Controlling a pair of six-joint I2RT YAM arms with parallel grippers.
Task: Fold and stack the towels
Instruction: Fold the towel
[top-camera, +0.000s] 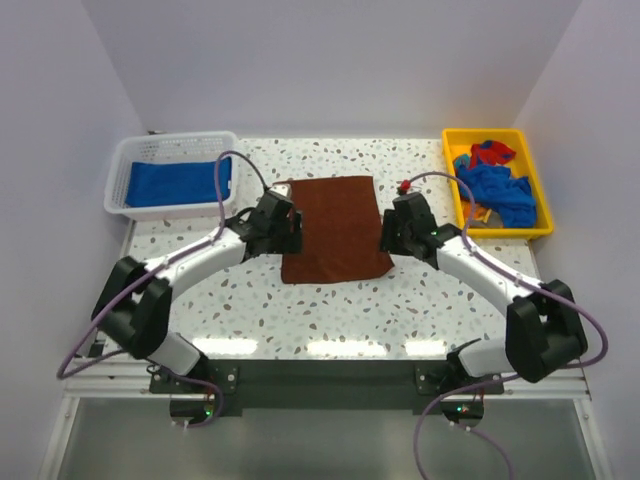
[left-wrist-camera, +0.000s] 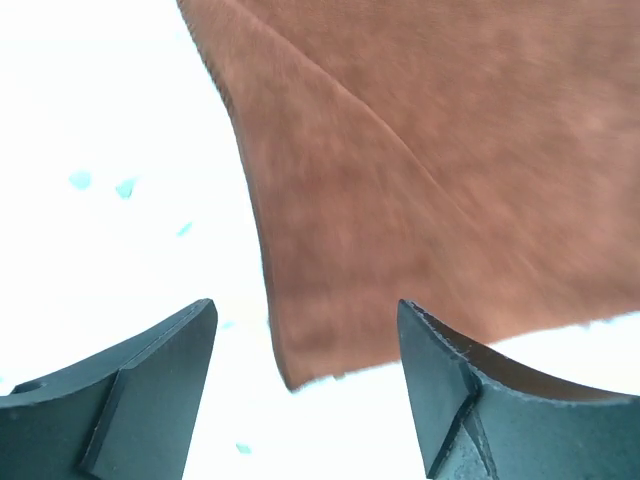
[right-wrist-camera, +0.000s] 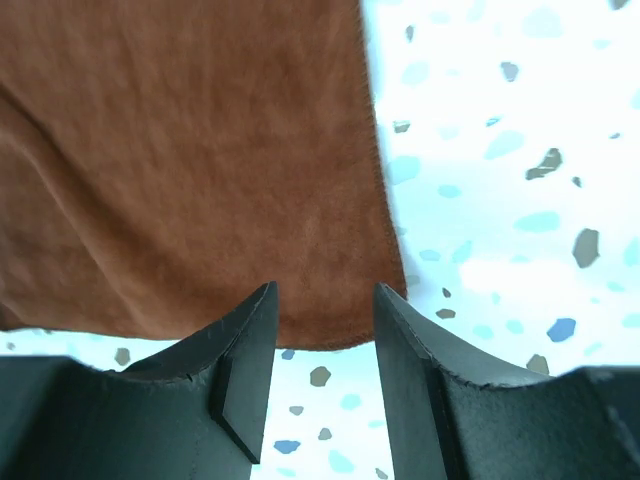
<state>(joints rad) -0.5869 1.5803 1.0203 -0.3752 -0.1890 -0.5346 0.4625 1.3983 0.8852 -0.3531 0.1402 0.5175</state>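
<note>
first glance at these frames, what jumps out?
A brown towel lies flat mid-table, the left gripper and right gripper open over its near corners. A white basket far left holds a blue towel; a yellow bin far right holds crumpled cloths.

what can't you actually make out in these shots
- Top view: how many tangled blue and red cloths lie in the yellow plastic bin. They overlap and are too small to count.
- Top view: the layers of the blue folded towel in the white slatted basket are too small to count.
- Top view: the left arm and right arm cover the side edges of the brown cloth towel.
- Left wrist view: that towel is blurred and cut off by the frame.
</note>
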